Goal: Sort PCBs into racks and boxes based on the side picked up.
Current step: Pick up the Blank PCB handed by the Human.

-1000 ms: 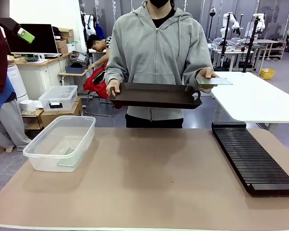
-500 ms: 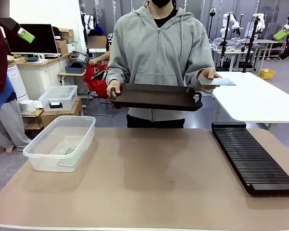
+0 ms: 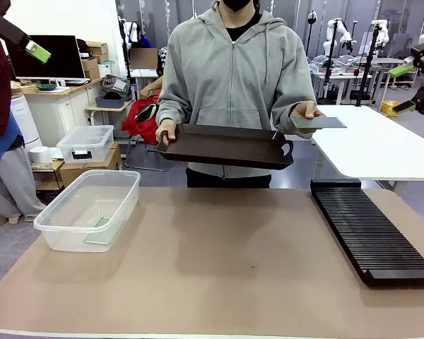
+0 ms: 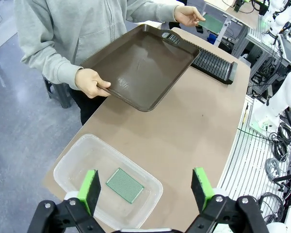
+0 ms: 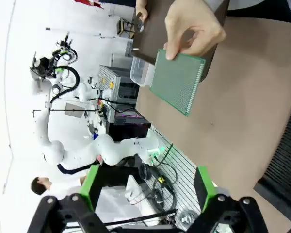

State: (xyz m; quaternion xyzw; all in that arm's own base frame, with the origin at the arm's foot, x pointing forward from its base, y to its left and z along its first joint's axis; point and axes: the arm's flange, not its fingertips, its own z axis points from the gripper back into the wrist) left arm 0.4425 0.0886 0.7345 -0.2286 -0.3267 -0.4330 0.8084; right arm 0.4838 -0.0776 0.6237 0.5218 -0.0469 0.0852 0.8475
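Observation:
A person across the table holds a dark brown tray (image 3: 226, 145) in one hand and a green PCB (image 3: 318, 123) flat in the other. A second PCB (image 4: 124, 185) lies on the floor of the clear box (image 3: 88, 208) at the table's left. The long black rack (image 3: 371, 233) lies at the right. My left gripper (image 4: 145, 189) is open high above the box, and one of its green pads (image 3: 37, 51) shows at the top left. My right gripper (image 3: 404, 88) hangs open at the upper right, well to the right of the held PCB (image 5: 177, 80).
The brown table (image 3: 219, 268) is bare between box and rack. A white table (image 3: 374, 145) stands behind the rack. A small lidded clear box (image 3: 85, 143) sits on a stand behind the left corner. The tray (image 4: 140, 65) is empty.
My right gripper has come down into view at the upper right. The left gripper has stayed still. The person has kept the tray and PCB nearly still.

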